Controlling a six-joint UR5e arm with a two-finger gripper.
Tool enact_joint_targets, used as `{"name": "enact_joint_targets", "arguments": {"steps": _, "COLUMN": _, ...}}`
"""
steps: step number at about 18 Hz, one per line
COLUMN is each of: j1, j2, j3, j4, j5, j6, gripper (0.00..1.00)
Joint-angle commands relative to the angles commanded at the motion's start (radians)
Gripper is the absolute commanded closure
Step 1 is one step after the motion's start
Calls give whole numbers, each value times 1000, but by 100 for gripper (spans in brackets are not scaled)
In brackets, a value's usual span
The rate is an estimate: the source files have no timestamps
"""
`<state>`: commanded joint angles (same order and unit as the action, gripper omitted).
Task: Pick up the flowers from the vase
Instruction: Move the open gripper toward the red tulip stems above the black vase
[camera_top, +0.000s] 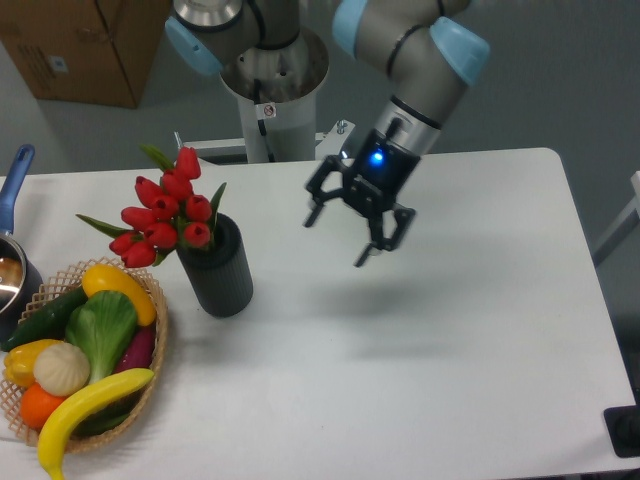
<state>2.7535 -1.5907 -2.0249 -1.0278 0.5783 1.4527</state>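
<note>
White surface (480, 330) carries the vase (216, 268) of flowers (165, 215); right of it, the gripper (350, 227) hovers, fingers spread, approaching.

The white table (450, 330) is carrying the dark grey vase (216, 268), a wicker basket (150, 375) and a pot (12, 275) at its left side.
</note>
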Motion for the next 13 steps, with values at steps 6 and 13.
{"name": "enact_joint_targets", "arguments": {"steps": 6, "j1": -69, "j2": -17, "j3": -6, "j4": 3, "j5": -129, "j6": 3, "gripper": 0}}
{"name": "enact_joint_targets", "arguments": {"steps": 13, "j1": -115, "j2": -29, "j3": -34, "j4": 6, "j5": -127, "j6": 18, "gripper": 0}}
